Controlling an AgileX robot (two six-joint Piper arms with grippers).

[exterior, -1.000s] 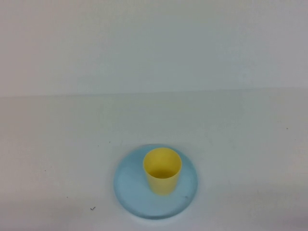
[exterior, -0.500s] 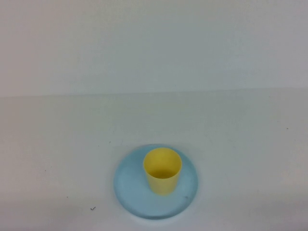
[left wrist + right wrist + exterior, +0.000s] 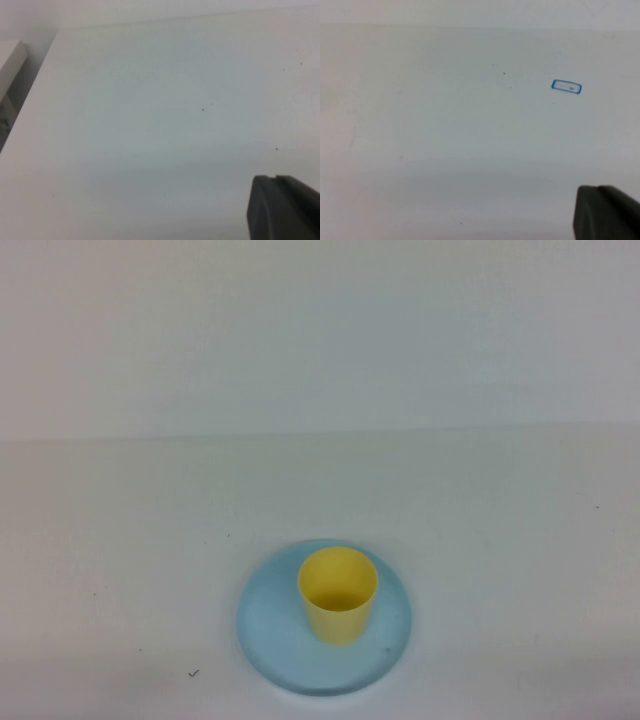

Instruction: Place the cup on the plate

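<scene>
The yellow cup (image 3: 338, 594) stands upright on the pale blue plate (image 3: 268, 630) near the table's front edge in the high view, a little behind the plate's middle. Neither arm shows in the high view. My left gripper (image 3: 276, 179) shows in the left wrist view as dark fingertips pressed together, shut and empty, over bare white table. My right gripper (image 3: 598, 189) shows the same way in the right wrist view, shut and empty, over bare table. The cup and plate are out of view in both wrist views.
A white wall rises behind the table in the high view. A small blue-outlined rectangle (image 3: 566, 87) is marked on the table in the right wrist view. The table's side edge and a white box (image 3: 9, 57) beyond it show in the left wrist view.
</scene>
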